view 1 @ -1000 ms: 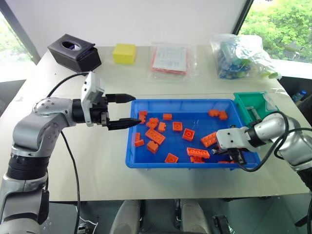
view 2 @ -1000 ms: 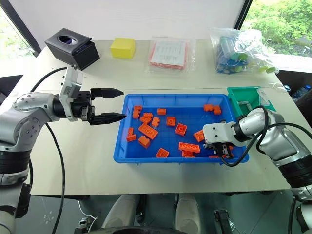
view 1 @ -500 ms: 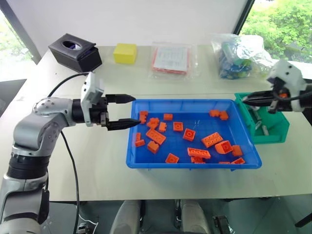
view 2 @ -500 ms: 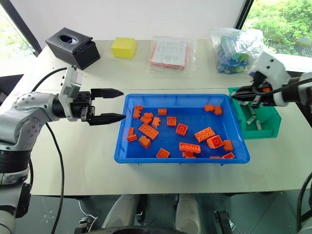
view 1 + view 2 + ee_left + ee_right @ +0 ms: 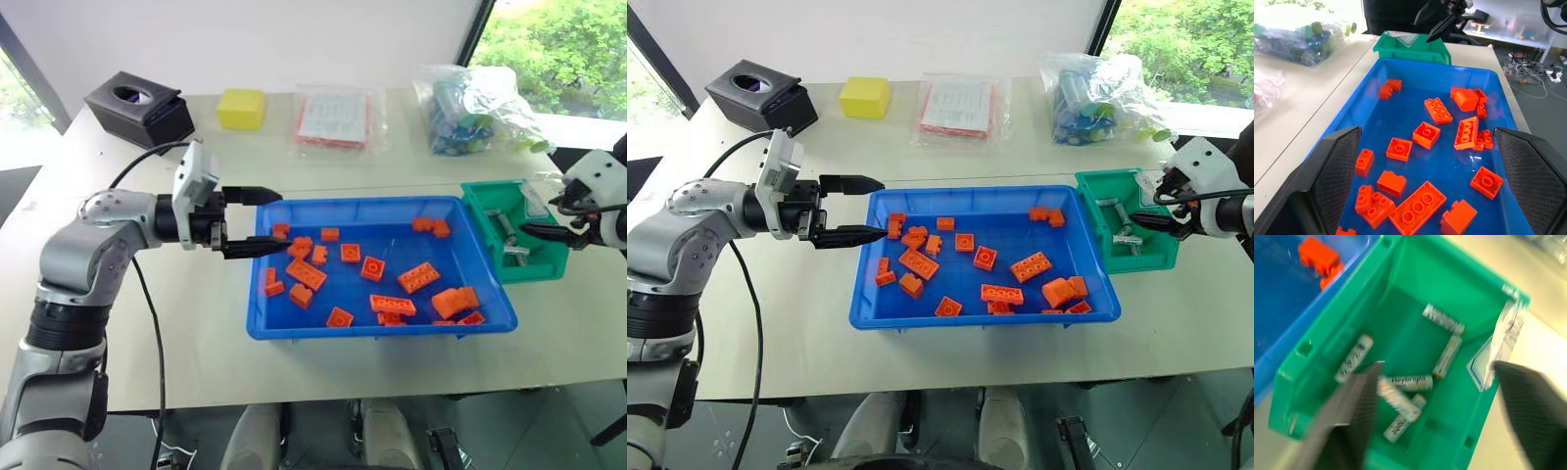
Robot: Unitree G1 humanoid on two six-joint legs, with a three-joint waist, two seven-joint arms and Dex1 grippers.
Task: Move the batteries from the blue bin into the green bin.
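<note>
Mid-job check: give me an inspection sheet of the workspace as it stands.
Surface: pale table.
Job's things: batteries lie in green bin; blue bin holds orange bricks, no batteries seen.
Clutter: black box, yellow block, two plastic bags along the far edge.
Grippers: left gripper open at blue bin's edge; right gripper open over green bin, empty.
Cables: black cable beside left arm.
Surroundings: windows, greenery.

Silver batteries (image 5: 1405, 382) lie jumbled in the green bin (image 5: 1415, 289).
</note>
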